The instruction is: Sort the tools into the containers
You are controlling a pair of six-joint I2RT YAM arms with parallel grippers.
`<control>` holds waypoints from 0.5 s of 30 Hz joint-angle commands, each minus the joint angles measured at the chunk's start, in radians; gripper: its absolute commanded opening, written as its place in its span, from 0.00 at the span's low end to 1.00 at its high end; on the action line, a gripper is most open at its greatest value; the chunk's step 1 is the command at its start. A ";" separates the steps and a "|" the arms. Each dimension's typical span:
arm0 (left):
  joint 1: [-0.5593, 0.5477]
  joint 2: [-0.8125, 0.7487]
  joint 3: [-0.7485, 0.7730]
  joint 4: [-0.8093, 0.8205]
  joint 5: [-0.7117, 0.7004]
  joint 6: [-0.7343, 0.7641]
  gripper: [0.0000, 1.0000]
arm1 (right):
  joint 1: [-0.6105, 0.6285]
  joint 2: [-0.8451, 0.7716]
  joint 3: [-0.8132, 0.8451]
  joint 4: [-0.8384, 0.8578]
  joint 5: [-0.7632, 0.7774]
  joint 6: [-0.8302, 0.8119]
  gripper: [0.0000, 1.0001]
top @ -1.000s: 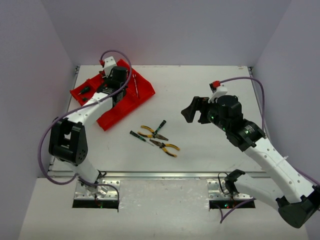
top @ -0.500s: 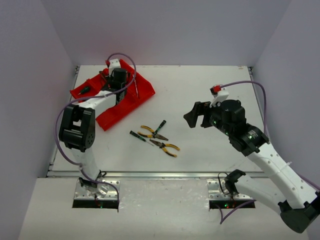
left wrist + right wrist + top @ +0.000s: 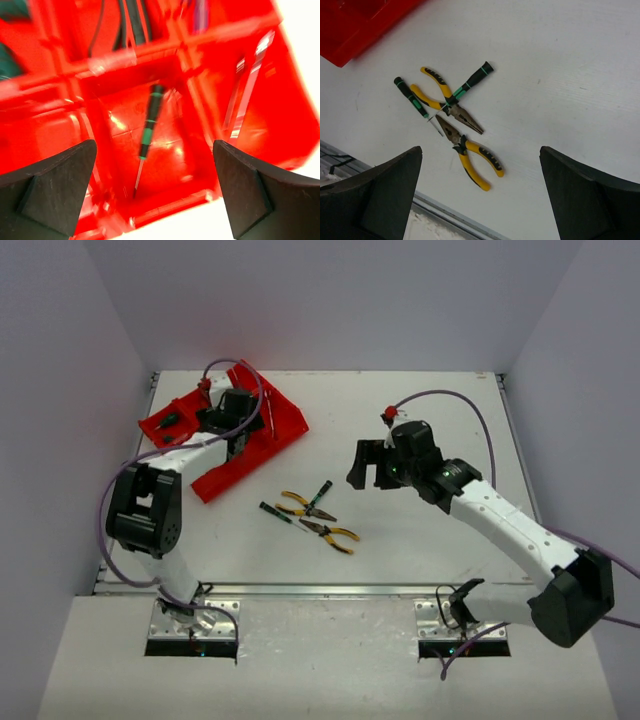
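With a slim green-black screwdriver lying in a compartment of the bright red plastic tray beneath the wide, empty left claw, the right claw, equally wide, likely must descend next onto the crossed yellow-handled pliers lying on the white surface.

Glossy red plastic tray, shiny bare-metal wrenches, matt white table, yellow rubbery-looking plier handles.

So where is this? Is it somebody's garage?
More likely a robot lab: a left arm and right arm work at a white table boxed in by plain walls, with a red tray and some tools.
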 commanded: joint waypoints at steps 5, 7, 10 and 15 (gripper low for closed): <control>-0.030 -0.518 0.067 -0.190 0.128 -0.104 1.00 | 0.033 0.339 0.196 -0.029 0.185 0.300 0.99; -0.030 -0.648 0.026 -0.235 0.222 -0.101 1.00 | 0.051 0.418 0.259 -0.057 0.273 0.385 0.99; -0.030 -0.755 -0.027 -0.308 0.348 -0.076 1.00 | 0.082 0.550 0.344 -0.106 0.340 0.458 0.96; -0.030 -1.005 -0.178 -0.400 0.457 0.010 1.00 | 0.145 0.684 0.449 -0.162 0.411 0.548 0.85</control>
